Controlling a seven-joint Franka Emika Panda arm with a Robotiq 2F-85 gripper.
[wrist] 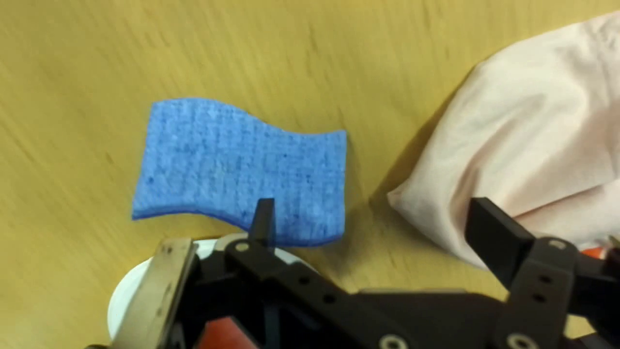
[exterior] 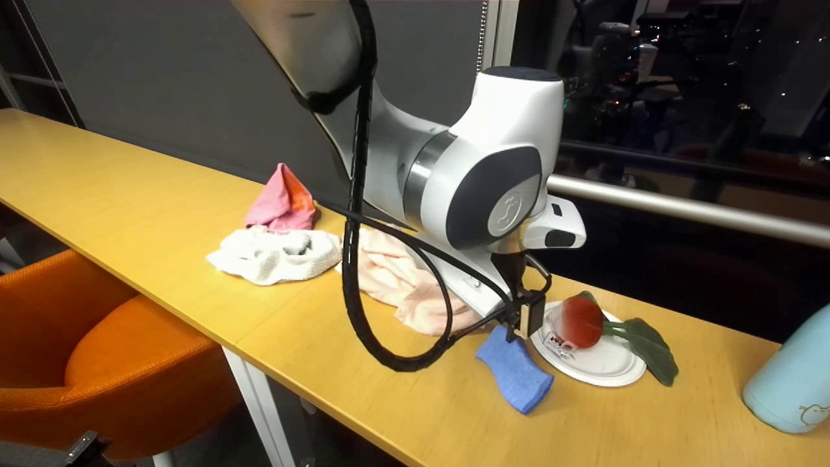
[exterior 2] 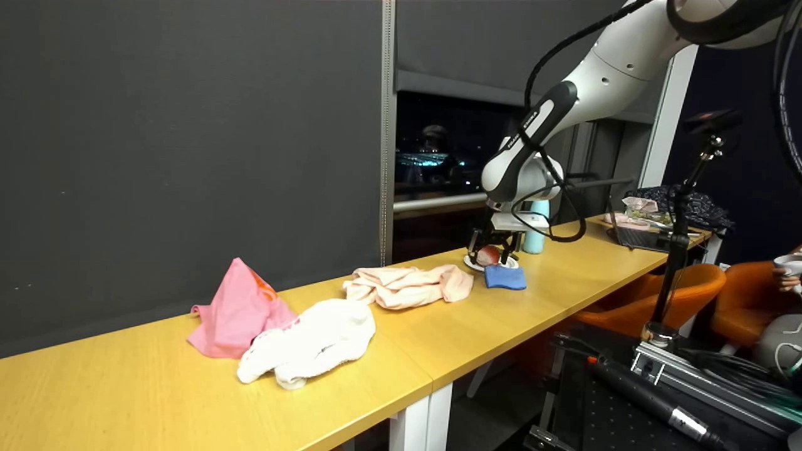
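Blue sponge [wrist: 242, 174]: lies flat on the table [wrist: 290, 58], between nine and ten o'clock of the gripper [wrist: 372, 213] in the wrist view; a grip from here might catch only its near end, or miss it, because it sits off-centre.
Gripper spread: the fingers stand wide apart and hold nothing; whether either touches the sponge, I cannot tell.
Nine-o'clock finger [wrist: 264, 213]: overlaps the sponge's lower edge in view, height unclear; coming straight down here could squash the foam or skid it along.
Three-o'clock finger [wrist: 499, 237]: appears in front of the peach cloth [wrist: 523, 145]; if low, an inward sweep could snag a fold and drag it in.
White plate [wrist: 123, 291]: around eight o'clock, rim right beside the sponge; a sideways nudge could slide or tip it.
Red leafy item [exterior: 583, 324]: rests on the plate, at three o'clock of the gripper in an exterior view; being rounded, it would probably roll if the rim is bumped.
Cable loop [exterior: 351, 272]: hangs slack around nine o'clock in that view; lowering the arm might brush it across the cloth.
Pale blue bottle [exterior: 794, 376]: stands well apart, between three and four o'clock there; only a wide arm swing seems likely to topple it.
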